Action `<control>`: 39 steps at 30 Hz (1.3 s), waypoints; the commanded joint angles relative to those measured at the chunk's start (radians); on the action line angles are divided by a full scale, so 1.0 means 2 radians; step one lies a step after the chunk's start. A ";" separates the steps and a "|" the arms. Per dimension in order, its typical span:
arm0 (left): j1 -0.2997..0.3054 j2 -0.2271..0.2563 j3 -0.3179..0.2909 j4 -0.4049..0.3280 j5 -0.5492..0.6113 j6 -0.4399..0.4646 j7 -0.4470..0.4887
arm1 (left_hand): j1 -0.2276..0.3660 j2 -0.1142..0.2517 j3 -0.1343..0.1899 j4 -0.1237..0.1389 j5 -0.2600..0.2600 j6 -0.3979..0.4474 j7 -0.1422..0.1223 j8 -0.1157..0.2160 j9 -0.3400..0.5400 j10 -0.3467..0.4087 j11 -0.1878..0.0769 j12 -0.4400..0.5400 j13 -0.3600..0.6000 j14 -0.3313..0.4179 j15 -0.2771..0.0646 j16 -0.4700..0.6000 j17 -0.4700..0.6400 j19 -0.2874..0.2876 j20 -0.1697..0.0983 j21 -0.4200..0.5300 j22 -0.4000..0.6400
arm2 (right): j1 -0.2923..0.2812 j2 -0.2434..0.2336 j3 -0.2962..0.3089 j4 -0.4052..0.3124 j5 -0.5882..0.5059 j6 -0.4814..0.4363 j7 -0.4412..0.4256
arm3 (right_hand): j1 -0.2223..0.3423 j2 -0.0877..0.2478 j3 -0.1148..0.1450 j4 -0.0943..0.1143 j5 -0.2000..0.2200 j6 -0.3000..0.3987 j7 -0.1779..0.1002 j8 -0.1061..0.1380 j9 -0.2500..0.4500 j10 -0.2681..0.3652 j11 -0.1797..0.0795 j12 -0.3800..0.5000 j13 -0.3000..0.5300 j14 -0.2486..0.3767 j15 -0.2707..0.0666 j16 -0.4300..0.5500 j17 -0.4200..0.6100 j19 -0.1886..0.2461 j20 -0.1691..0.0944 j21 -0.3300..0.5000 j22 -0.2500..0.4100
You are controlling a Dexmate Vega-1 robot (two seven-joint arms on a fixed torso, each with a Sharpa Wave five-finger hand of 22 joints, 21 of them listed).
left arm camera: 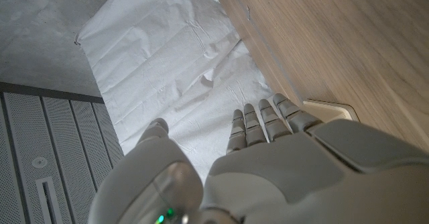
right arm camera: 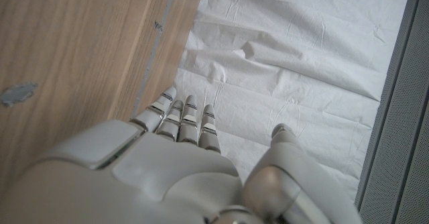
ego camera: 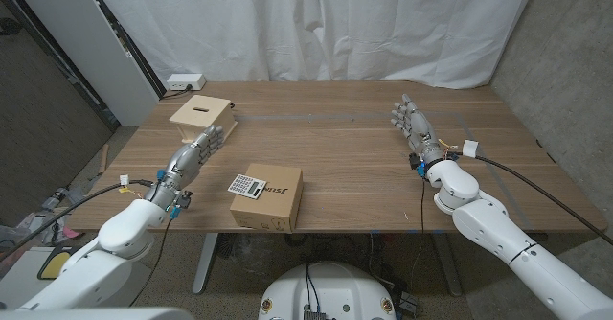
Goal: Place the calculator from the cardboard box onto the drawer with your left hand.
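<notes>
Cardboard box (ego camera: 268,197) sits near the table's front edge, the calculator (ego camera: 246,185) lying on its top at the left end. The left hand (ego camera: 196,150), fingers straight and holding nothing, waits between it and the drawer (ego camera: 202,112) further back. It should swing right, settle over the calculator and pinch its long edges squarely. The right hand (ego camera: 412,124) is idle, open too.

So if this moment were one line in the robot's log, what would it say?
left hand: open, beside drawer | right hand: open | calculator: on cardboard box, untouched
</notes>
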 commanded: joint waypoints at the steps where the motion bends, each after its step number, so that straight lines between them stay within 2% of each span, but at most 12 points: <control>1: 0.021 -0.018 -0.014 -0.001 0.046 -0.008 0.022 | 0.010 0.000 0.001 -0.006 0.005 0.009 -0.003 0.006 0.003 0.007 -0.001 0.003 0.001 0.009 -0.003 0.002 0.001 0.007 -0.004 0.004 0.003 | -0.003 0.001 -0.002 -0.005 -0.003 0.000 -0.005 | 0.002 0.005 0.001 -0.002 0.002 0.004 0.000 0.003 0.002 0.004 -0.001 0.002 0.003 0.005 -0.002 -0.001 0.002 0.005 0.001 -0.001 0.003; 7: 0.026 -0.025 -0.014 0.004 0.053 -0.012 0.021 | 0.015 0.000 0.001 -0.008 0.006 0.015 -0.004 0.007 0.003 0.012 -0.006 0.004 0.001 0.015 -0.005 0.003 0.001 0.012 -0.004 0.005 0.003 | -0.008 -0.002 0.001 -0.013 -0.005 -0.004 -0.010 | 0.002 0.005 0.001 -0.003 0.002 0.004 0.000 0.003 0.002 0.004 -0.001 0.002 0.003 0.005 -0.001 -0.001 0.002 0.005 0.000 -0.002 0.003; 9: 0.029 -0.027 -0.015 0.002 0.055 -0.011 0.022 | 0.017 0.000 0.001 -0.010 0.007 0.018 -0.005 0.008 0.003 0.015 -0.004 0.004 0.001 0.018 -0.006 0.003 0.001 0.015 -0.005 0.006 0.003 | -0.009 -0.003 0.001 -0.015 -0.005 -0.005 -0.012 | 0.002 0.005 0.000 -0.003 0.002 0.004 0.000 0.003 0.002 0.004 -0.001 0.002 0.003 0.005 -0.001 -0.001 0.002 0.005 0.001 -0.002 0.003; 14: 0.042 -0.030 -0.022 -0.013 0.058 0.001 0.033 | 0.026 0.000 0.000 -0.014 0.008 0.038 -0.010 0.011 0.003 0.037 -0.006 0.007 0.001 0.046 -0.006 0.008 0.002 0.044 -0.005 0.014 0.004 | -0.010 -0.004 0.003 -0.016 -0.004 -0.006 -0.011 | 0.001 0.005 0.000 -0.003 0.002 0.004 0.000 0.003 0.002 0.004 -0.001 0.002 0.003 0.005 -0.002 -0.001 0.002 0.006 0.001 -0.002 0.003; 20: 0.065 -0.034 -0.036 -0.037 0.065 0.018 0.046 | 0.027 0.001 -0.002 -0.014 0.008 0.057 -0.008 0.015 0.003 0.058 -0.008 0.011 0.002 0.064 -0.010 0.011 0.003 0.064 -0.001 0.020 0.005 | -0.011 -0.004 0.003 -0.017 -0.003 -0.006 -0.009 | 0.001 0.006 0.000 -0.003 0.002 0.004 -0.001 0.003 0.002 0.004 -0.001 0.002 0.003 0.005 -0.001 -0.001 0.002 0.006 0.001 -0.002 0.003; 25: 0.082 -0.038 -0.048 -0.057 0.122 0.033 0.084 | 0.028 0.001 -0.002 -0.015 0.008 0.061 -0.009 0.015 0.003 0.060 -0.006 0.011 0.002 0.067 -0.010 0.011 0.003 0.066 0.000 0.019 0.005 | -0.012 -0.005 0.004 -0.017 -0.002 -0.005 -0.008 | 0.001 0.006 0.000 -0.004 0.002 0.004 0.000 0.003 0.002 0.005 -0.001 0.002 0.003 0.005 -0.001 -0.001 0.002 0.006 0.001 -0.002 0.003; 30: 0.090 -0.049 -0.054 -0.065 0.180 0.044 0.117 | 0.034 0.001 -0.002 -0.018 0.009 0.070 -0.012 0.016 0.003 0.067 -0.013 0.011 0.002 0.069 -0.013 0.009 0.003 0.063 -0.001 0.017 0.005 | -0.014 -0.007 0.003 -0.021 -0.003 -0.007 -0.009 | 0.002 0.006 0.000 -0.004 0.002 0.004 0.000 0.003 0.002 0.005 -0.001 0.002 0.003 0.005 -0.001 -0.001 0.002 0.006 0.001 -0.003 0.003; 39: 0.085 -0.072 -0.052 -0.058 0.230 0.040 0.140 | 0.042 0.003 0.000 -0.022 0.010 0.075 -0.017 0.016 0.003 0.074 -0.019 0.011 0.002 0.075 -0.018 0.008 0.003 0.060 -0.001 0.014 0.005 | -0.017 -0.010 0.004 -0.032 -0.005 -0.015 -0.014 | 0.001 0.006 -0.001 -0.004 0.002 0.004 -0.001 0.003 0.002 0.005 -0.001 0.002 0.003 0.005 0.000 -0.001 0.002 0.006 0.001 -0.003 0.003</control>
